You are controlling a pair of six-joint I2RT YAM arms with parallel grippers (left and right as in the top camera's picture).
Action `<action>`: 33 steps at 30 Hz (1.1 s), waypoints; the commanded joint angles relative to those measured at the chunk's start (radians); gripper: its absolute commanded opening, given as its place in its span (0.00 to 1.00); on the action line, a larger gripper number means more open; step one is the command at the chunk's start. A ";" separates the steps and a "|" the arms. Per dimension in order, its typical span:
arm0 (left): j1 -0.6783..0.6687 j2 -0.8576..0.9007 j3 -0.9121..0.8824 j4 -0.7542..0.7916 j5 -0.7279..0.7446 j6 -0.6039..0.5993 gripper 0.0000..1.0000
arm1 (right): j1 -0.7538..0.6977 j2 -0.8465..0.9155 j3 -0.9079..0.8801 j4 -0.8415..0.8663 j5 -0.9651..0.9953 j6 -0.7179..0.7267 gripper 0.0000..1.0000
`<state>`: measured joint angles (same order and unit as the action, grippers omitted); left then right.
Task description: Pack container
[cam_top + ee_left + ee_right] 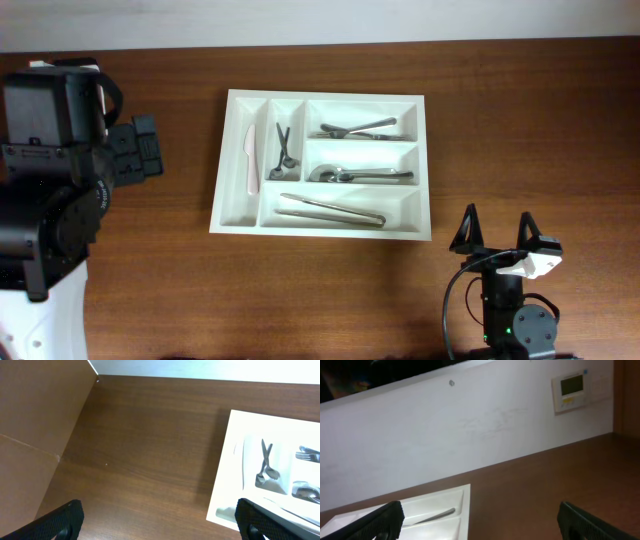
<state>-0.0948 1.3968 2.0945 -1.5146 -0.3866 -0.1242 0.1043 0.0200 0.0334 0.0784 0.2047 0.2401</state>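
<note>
A white cutlery tray (240,215) lies on the wooden table. It holds a pink knife (250,158) in the left slot, two small metal utensils (282,150), metal utensils (362,128) in the top right slot, spoons (350,175) in the middle slot and long tongs (332,210) in the bottom slot. My left gripper (145,150) is open and empty, left of the tray. My right gripper (495,232) is open and empty, near the front right of the table. The tray's corner also shows in the left wrist view (225,495) and in the right wrist view (460,497).
A brown cardboard panel (35,425) stands at the left in the left wrist view. A white wall with a thermostat (572,390) rises behind the table. Bare wooden table (330,300) lies in front of the tray.
</note>
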 commanded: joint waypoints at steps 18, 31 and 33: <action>0.004 -0.006 0.006 0.002 -0.013 0.005 0.99 | -0.087 -0.017 -0.028 -0.070 -0.044 0.005 0.99; 0.004 -0.006 0.006 0.002 -0.013 0.005 0.99 | -0.087 -0.017 -0.028 -0.143 -0.044 0.005 0.99; 0.004 -0.006 0.006 0.002 -0.013 0.005 0.99 | -0.087 -0.016 -0.028 -0.143 -0.044 0.005 0.99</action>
<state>-0.0948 1.3968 2.0945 -1.5146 -0.3866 -0.1242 0.0265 0.0147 0.0105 -0.0559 0.1658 0.2401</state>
